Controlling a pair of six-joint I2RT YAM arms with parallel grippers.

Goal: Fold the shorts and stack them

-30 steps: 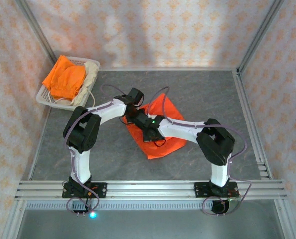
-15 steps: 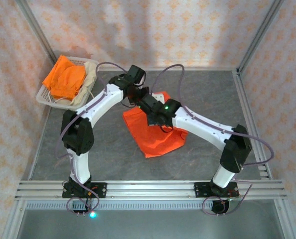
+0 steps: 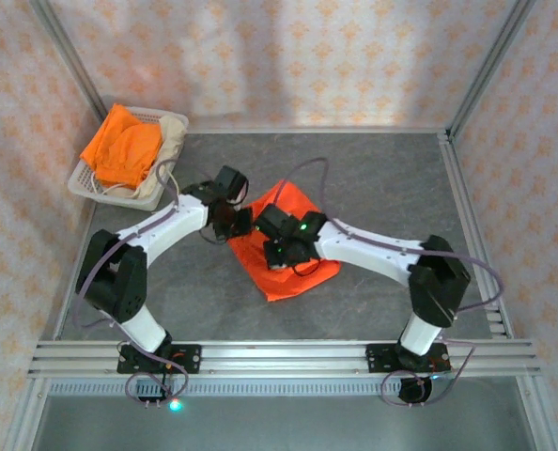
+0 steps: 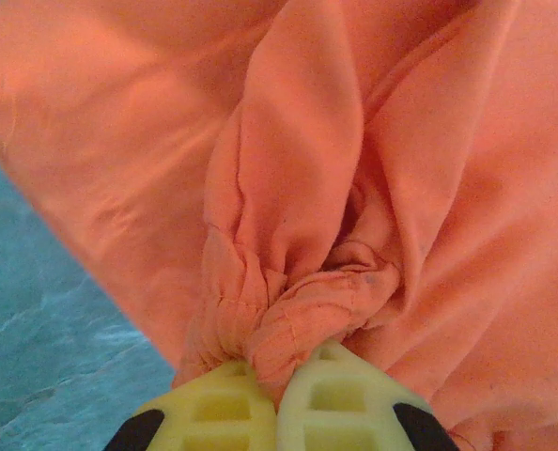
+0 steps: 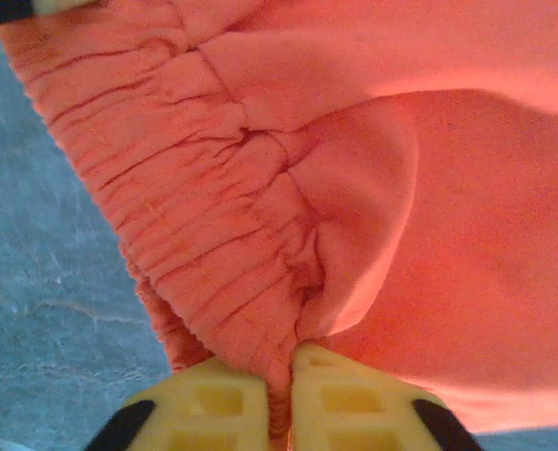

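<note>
While the left end effector [image 4: 277,399] and right end effector [image 5: 279,399] clench orange shorts [image 3: 298,268] mid-fold on the table [image 3: 392,178], two other pairs [image 3: 127,150] wait in the basket [image 3: 82,184].

Showing no legible text, label, brand mark, number or sign anywhere, whether on the orange shorts [image 3: 298,274], the white mesh basket [image 3: 82,180] or the patterned walls [image 3: 307,56].
</note>
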